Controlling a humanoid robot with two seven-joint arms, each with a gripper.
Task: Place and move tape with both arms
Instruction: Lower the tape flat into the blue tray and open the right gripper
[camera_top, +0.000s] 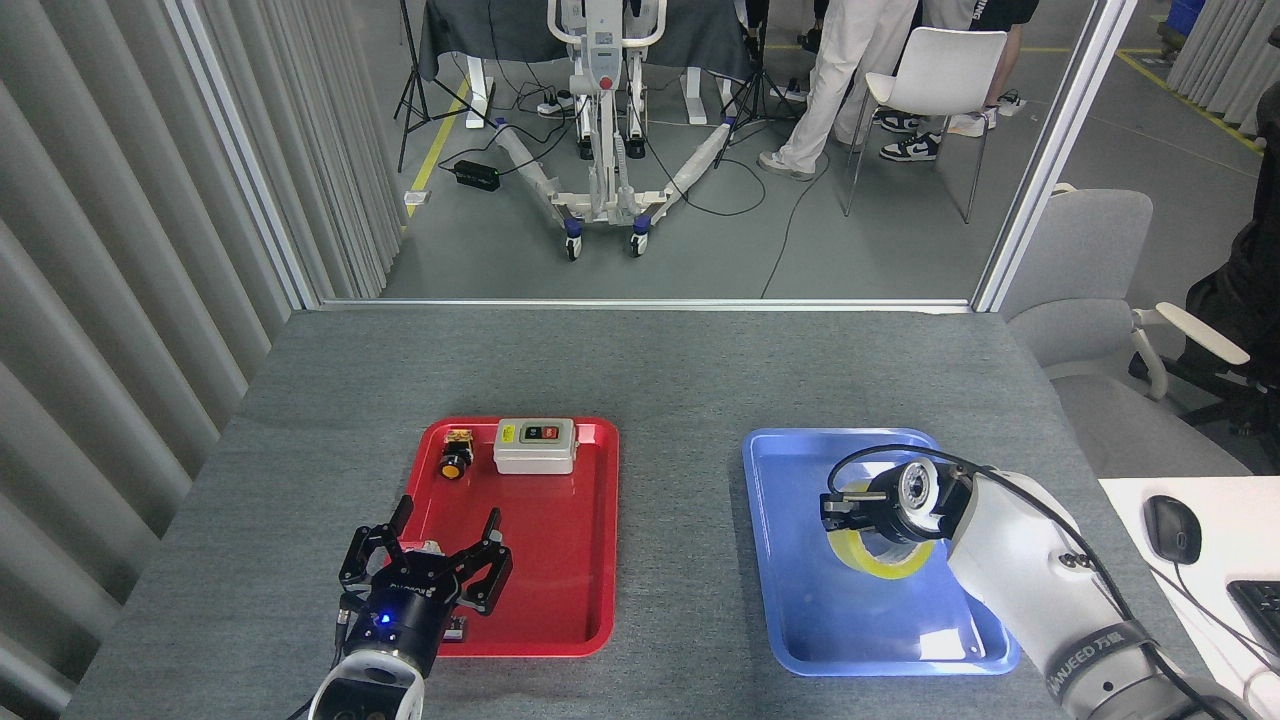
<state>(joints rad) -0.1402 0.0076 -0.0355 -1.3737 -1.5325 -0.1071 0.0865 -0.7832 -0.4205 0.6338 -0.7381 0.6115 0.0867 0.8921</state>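
The tape (886, 566), a yellow roll, sits in the blue tray (800, 610) on the right side of the table. My right gripper (840, 513) points down onto the roll's left rim and covers its upper part. The gripper is dark and seen end-on, so its fingers are hidden and I cannot tell whether they hold the roll. My left gripper (448, 514) hovers over the near left corner of the red tray (560, 600). Its fingers are spread open with nothing between them.
A grey switch box (535, 445) and a small yellow push button (455, 463) lie at the far end of the red tray. Right of the table are a white desk with a mouse (1171, 528) and a grey chair (1095, 300). People's legs and a white chair (935, 75) stand beyond the table.
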